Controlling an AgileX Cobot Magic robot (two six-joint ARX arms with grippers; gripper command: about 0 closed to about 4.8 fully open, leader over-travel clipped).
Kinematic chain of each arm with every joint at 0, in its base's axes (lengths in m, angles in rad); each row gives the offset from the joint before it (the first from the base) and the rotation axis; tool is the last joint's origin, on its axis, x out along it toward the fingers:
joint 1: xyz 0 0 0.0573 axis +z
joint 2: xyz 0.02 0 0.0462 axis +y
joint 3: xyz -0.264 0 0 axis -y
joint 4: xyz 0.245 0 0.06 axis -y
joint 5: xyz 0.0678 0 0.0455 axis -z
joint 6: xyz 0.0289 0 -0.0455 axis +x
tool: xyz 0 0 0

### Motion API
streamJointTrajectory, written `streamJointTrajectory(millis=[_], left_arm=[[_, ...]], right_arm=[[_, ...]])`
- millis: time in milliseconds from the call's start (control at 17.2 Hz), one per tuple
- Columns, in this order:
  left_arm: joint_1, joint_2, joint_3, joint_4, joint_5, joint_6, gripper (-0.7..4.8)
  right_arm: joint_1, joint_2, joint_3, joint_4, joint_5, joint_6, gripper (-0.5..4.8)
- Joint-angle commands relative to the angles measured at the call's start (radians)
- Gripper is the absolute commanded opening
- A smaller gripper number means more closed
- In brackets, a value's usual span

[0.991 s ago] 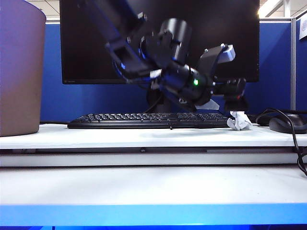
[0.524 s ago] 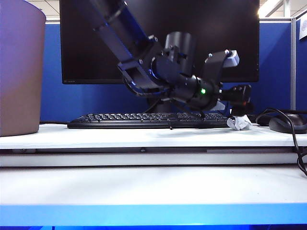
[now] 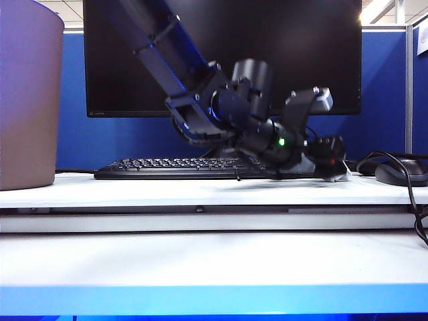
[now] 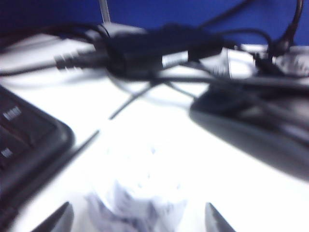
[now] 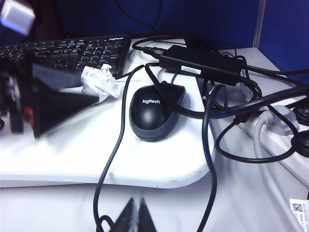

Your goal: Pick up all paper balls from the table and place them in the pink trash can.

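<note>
One white crumpled paper ball lies on the table's raised shelf, between the keyboard and the mouse. The right wrist view shows the same paper ball. My left gripper has reached across to the right and is low over it. It is open, with one fingertip on each side of the ball, apart from it. In the exterior view the left gripper hides nearly all of the ball. My right gripper is shut and empty, off the shelf's edge. The pink trash can stands far left on the shelf.
A black keyboard and a monitor fill the shelf's middle. A black mouse, a power adapter, tangled cables and a white power strip crowd the right end. The lower table tier runs along the front.
My left arm has lowered and pushed toward the right, bringing its gripper down around the paper ball, which it now covers in the exterior view. The right arm has not moved.
</note>
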Motion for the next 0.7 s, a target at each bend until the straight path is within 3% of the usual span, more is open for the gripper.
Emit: streamJointTrajectory(millis=[58, 699], left_arm=[[-0.002, 0.000, 0.003, 0.019, 0.032, -0.003, 3.58], [-0.001, 0.018, 0.003, 0.062, 0.061, -0.019, 3.58]], right_arm=[[0.000, -0.002, -0.002, 0.014, 0.001, -0.003, -0.05], [0.000, -0.002, -0.002, 0.014, 0.000, -0.003, -0.05]])
